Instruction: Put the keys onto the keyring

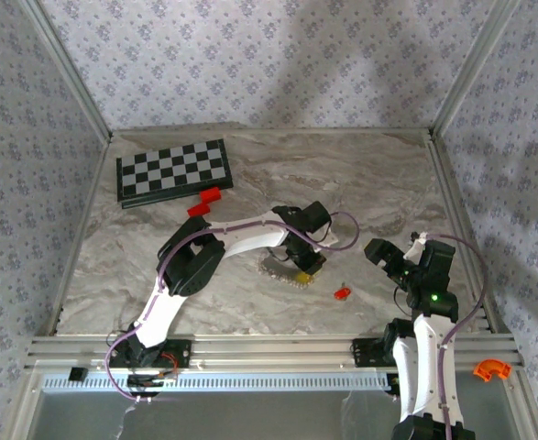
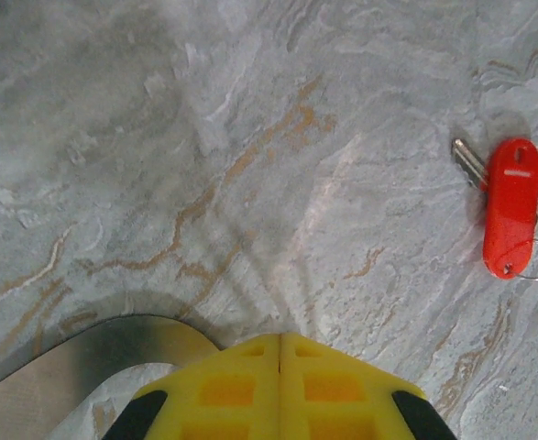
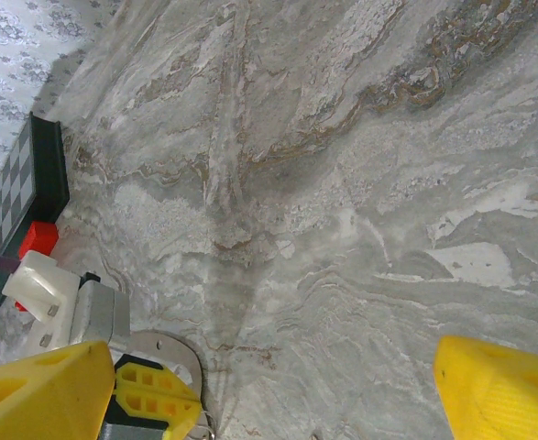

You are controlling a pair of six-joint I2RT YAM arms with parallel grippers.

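The keyring [image 1: 279, 269] is a silvery oval loop lying flat mid-table. My left gripper [image 1: 305, 267] stands at its right end with the yellow fingers pressed together. In the left wrist view the gripper [image 2: 279, 341] is shut with nothing showing in the seam. There the keyring [image 2: 58, 367] curves in from the lower left and runs under the left finger. A red key [image 2: 510, 207] with a short metal blade lies on the table [image 2: 250, 137] ahead to the right, also seen as the small red key [image 1: 342, 293]. My right gripper [image 1: 392, 254] hovers open right of it, its fingers [image 3: 39, 394] wide apart.
A black-and-white chessboard [image 1: 172, 171] lies at the back left, with two red blocks [image 1: 208, 194] by its front edge. An orange piece [image 1: 491, 368] rests on the frame at the near right. Metal rails border the table on all sides.
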